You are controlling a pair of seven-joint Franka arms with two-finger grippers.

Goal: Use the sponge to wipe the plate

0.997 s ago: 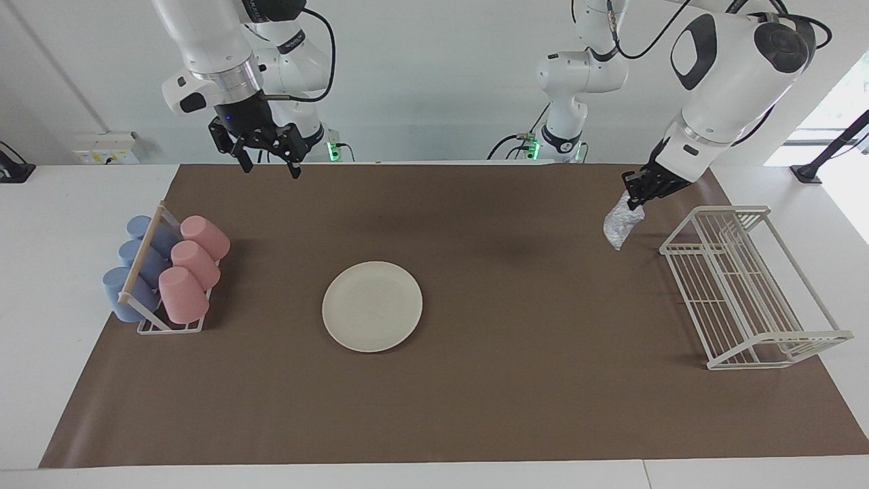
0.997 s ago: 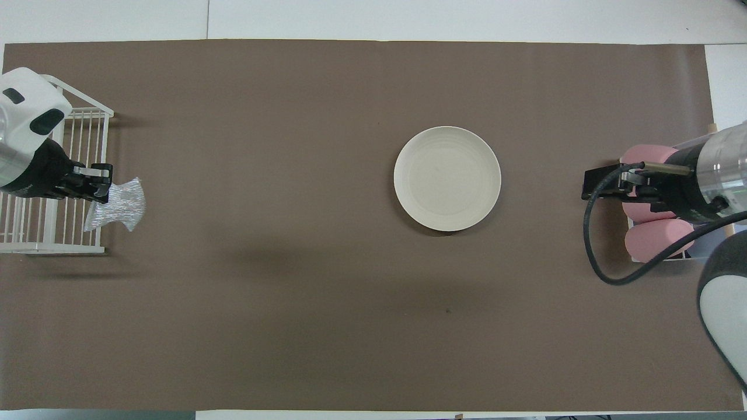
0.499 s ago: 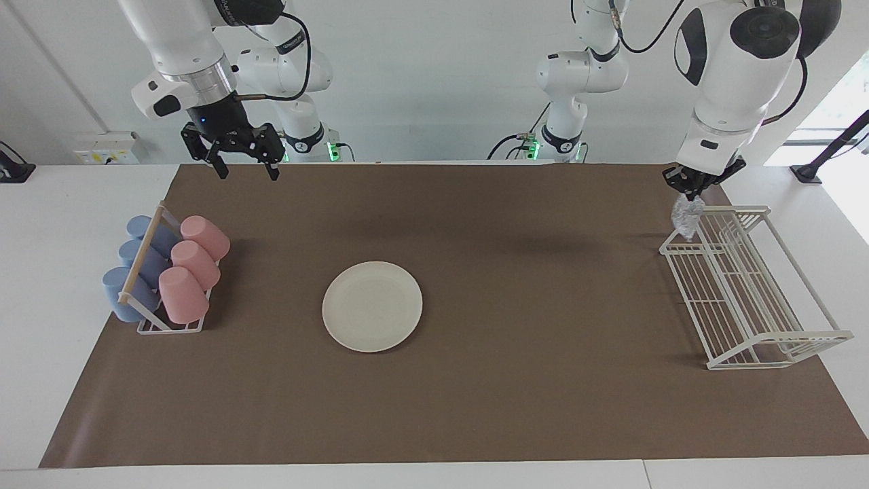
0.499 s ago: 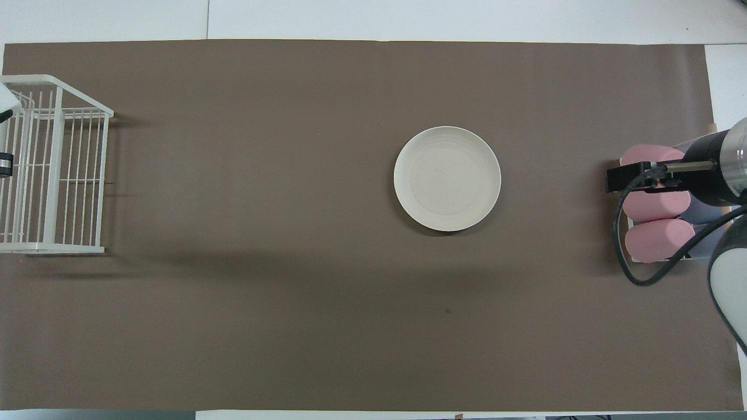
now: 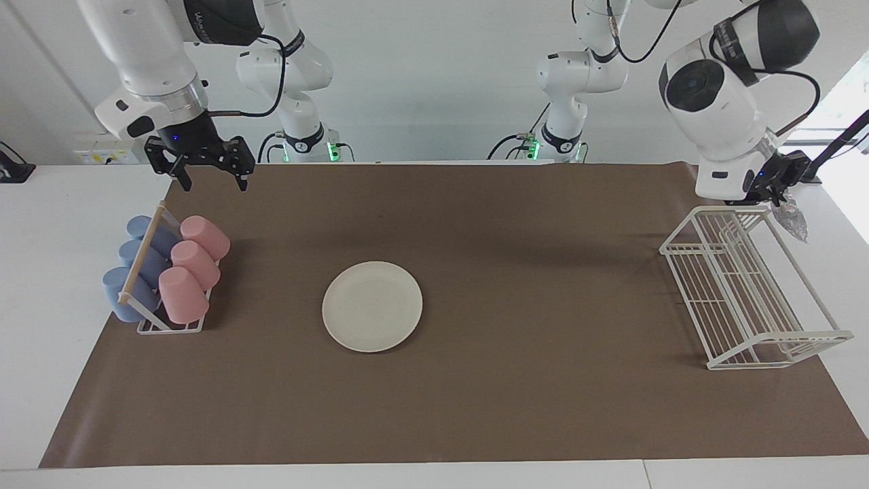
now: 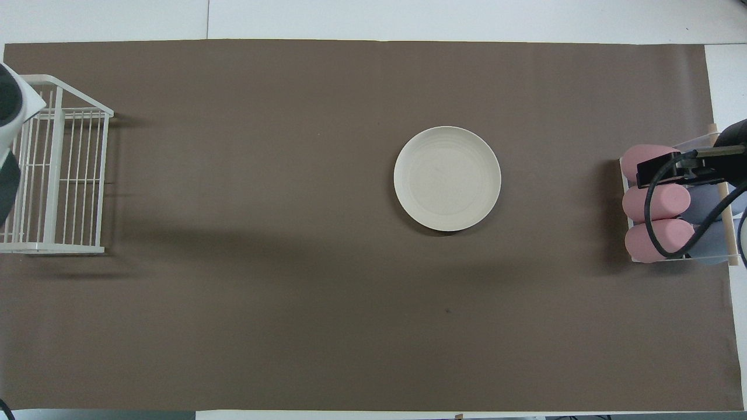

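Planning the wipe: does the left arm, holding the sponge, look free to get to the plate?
Probably yes. The left gripper holds the sponge over the wire rack; only bare mat lies between the rack and the plate.

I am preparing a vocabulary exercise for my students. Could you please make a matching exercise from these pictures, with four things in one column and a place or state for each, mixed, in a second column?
Column one:
1. round cream-white plate
2. silvery mesh scourer sponge
3. right gripper
4. pink plastic cups

Column two:
A. open, in the air above the mat's edge by the cup rack
B. lying in the cup rack
C. flat on the brown mat
D. hanging from the shut left gripper, by the white wire rack

Pairs: 1-C, 2-D, 3-A, 4-B
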